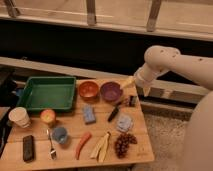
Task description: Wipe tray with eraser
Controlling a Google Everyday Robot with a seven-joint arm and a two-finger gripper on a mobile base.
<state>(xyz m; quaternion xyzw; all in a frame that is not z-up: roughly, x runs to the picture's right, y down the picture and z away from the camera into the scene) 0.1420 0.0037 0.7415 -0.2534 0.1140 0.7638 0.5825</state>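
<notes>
On my tabletop [141,129] the tray [47,95] sits far left. The gripper [129,98] hangs at the far right, seemingly just right of the purple bowl [111,91]; it is wide open. The eraser [28,148] lies near left.

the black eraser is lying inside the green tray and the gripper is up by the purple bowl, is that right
Not quite. The eraser is not inside the tray; it lies on the table near the front left corner, apart from the tray, as the camera view shows. The gripper is indeed up by the purple bowl.
</notes>
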